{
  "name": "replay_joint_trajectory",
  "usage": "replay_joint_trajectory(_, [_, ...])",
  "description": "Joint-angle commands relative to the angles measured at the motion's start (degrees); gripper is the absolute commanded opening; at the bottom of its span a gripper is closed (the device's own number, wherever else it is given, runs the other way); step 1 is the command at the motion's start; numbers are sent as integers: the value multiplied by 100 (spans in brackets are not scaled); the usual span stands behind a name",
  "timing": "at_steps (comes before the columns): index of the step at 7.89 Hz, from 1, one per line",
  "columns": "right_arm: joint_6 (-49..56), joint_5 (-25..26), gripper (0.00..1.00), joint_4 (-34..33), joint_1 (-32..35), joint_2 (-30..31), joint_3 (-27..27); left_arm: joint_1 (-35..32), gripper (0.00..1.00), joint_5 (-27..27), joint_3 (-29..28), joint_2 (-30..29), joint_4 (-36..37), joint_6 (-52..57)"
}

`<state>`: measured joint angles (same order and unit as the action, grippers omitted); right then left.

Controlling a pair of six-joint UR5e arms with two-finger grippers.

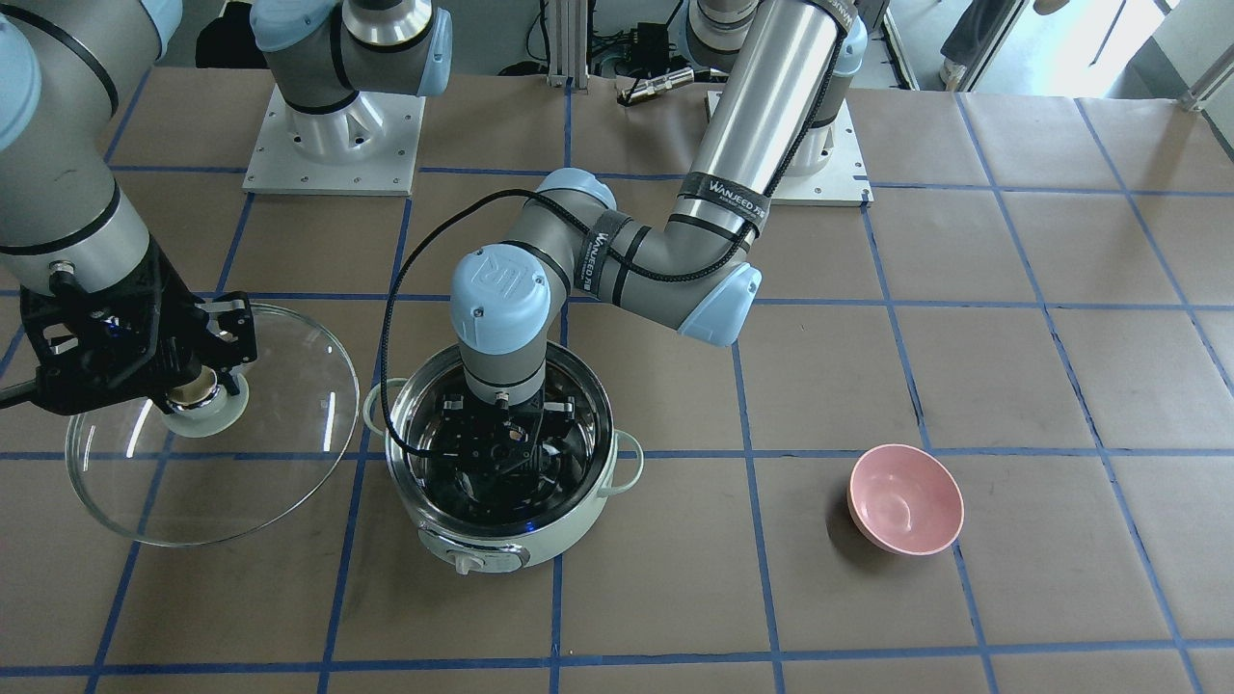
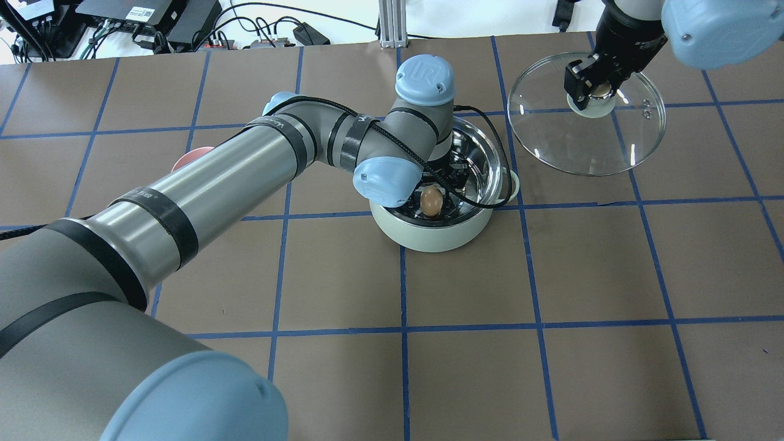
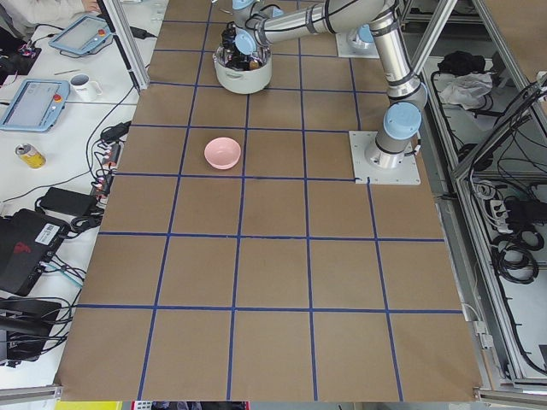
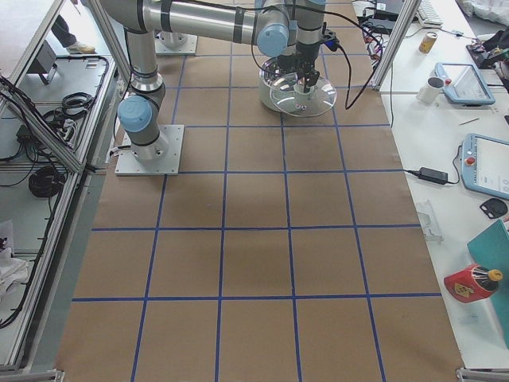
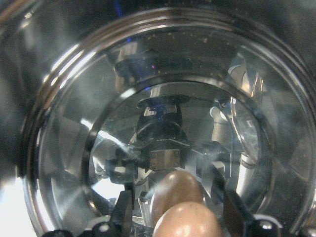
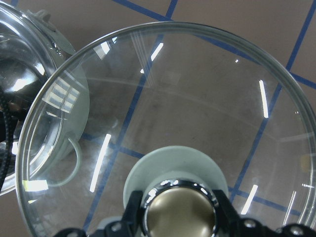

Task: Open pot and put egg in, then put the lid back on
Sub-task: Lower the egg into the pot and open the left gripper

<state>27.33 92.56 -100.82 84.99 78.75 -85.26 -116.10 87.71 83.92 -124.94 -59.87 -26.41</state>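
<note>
Overhead exterior view: we see the pot (image 2: 429, 236) uncovered and the egg (image 2: 431, 201) low inside it. Front-facing view hides the egg under the left hand (image 1: 492, 455). Left wrist view shows fingers (image 5: 126, 210) flanking the egg; they do not grip it. Right hand (image 2: 595, 92) clamps the knob (image 6: 178, 212), holding the lid (image 2: 582, 141) tilted beside the pot. We judge that withdrawing and re-covering remain.

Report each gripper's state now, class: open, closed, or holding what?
Left gripper: open around the egg, inside the pot.
Right gripper: closed, holding the lid by its knob.
</note>
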Motion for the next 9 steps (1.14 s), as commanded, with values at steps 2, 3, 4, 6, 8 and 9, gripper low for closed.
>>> replay_joint_trajectory(2, [0, 8, 0, -8, 0, 0, 0, 0, 74, 9, -51, 206, -16, 13])
replay_joint_trajectory(3, [0, 8, 0, 1, 0, 0, 0, 0, 74, 9, -52, 277, -25, 56])
replay_joint_trajectory(4, [0, -1, 0, -8, 0, 0, 0, 0, 74, 9, -60, 338, -34, 65])
replay_joint_trajectory(6, [0, 8, 0, -8, 0, 0, 0, 0, 75, 200, -52, 392, -51, 48])
replay_joint_trajectory(8, [-35, 8, 0, -25, 0, 0, 0, 0, 75, 273, -8, 322, -87, 39])
replay_joint_trajectory(9, [-53, 8, 0, -26, -9, 0, 0, -9, 76, 264, 1, 321, -78, 48])
